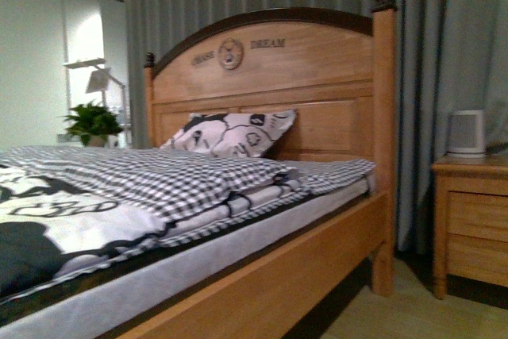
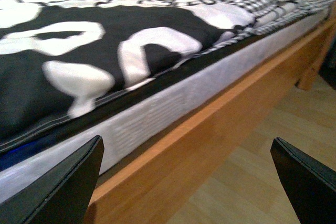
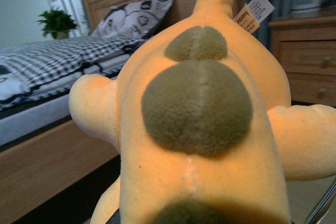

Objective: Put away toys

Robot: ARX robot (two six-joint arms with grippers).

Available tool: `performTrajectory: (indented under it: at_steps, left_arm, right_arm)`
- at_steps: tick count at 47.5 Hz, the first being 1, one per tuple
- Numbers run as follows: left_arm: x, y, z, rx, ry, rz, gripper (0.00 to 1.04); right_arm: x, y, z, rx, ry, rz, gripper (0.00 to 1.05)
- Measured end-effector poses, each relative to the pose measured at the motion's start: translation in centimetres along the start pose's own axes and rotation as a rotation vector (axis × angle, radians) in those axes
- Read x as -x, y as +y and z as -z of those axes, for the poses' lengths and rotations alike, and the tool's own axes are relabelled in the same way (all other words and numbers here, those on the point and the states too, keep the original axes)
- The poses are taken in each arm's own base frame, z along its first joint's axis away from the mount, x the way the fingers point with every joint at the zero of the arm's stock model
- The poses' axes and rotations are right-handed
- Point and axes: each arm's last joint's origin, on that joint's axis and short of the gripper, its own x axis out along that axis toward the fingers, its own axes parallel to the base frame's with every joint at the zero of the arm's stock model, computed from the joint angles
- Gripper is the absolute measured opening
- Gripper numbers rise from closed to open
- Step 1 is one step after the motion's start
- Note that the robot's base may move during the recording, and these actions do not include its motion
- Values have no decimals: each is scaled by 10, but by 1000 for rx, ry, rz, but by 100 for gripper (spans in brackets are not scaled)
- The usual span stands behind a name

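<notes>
Front view: the wooden side rail [image 1: 262, 275] of the bed runs across the frame to a corner post [image 1: 384, 156]. A strip of bare wood floor [image 1: 413, 307] lies open between the post and the nightstand [image 1: 472, 220]. Neither arm shows here.

A white mattress [image 1: 198, 256] sits just above the rail. A checked blanket [image 1: 182, 176] lies folded on top and hangs slightly over the mattress edge. A black-and-white pillow [image 1: 230, 132] leans against the arched headboard [image 1: 302, 69].

A small white appliance [image 1: 467, 132] stands on the nightstand, with a grey curtain [image 1: 429, 53] behind. A potted plant [image 1: 93, 122] and a white lamp [image 1: 99, 77] stand beyond the far side of the bed.

In the left wrist view, the left gripper [image 2: 186, 145] hangs beside the rail with its dark fingers [image 2: 63, 187] spread wide and nothing between them, and open floor lies beyond them.

In the right wrist view, the toy [image 3: 199, 119], an orange-yellow plush with olive patches and a paper tag [image 3: 254, 11], fills the frame right against the camera. It is off the bed, with the bed and nightstand behind it. The right gripper's fingers are hidden by it, so I cannot tell whether they are clamped on it.
</notes>
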Motion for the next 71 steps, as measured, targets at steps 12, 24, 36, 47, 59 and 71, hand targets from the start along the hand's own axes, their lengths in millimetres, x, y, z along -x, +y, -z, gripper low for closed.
performTrajectory:
  at_steps: [12, 24, 36, 47, 59, 71]
  left_arm:
    - [0, 0, 0, 0, 0, 0, 99]
    - [0, 0, 0, 0, 0, -1, 99]
    - [0, 0, 0, 0, 0, 8, 99]
    - [0, 0, 0, 0, 0, 0, 99]
    - [0, 0, 0, 0, 0, 0, 99]
    - [0, 0, 0, 0, 0, 0, 99]
  right_arm:
    - [0, 0, 0, -3, 0, 2, 19]
    - [0, 0, 0, -3, 0, 0, 19]
    - [0, 0, 0, -3, -4, 12, 19]
    - [0, 0, 0, -5, -1, -3, 19]
    - [0, 0, 0, -5, -1, -2, 19]
    - [0, 0, 0, -5, -1, -2, 19]
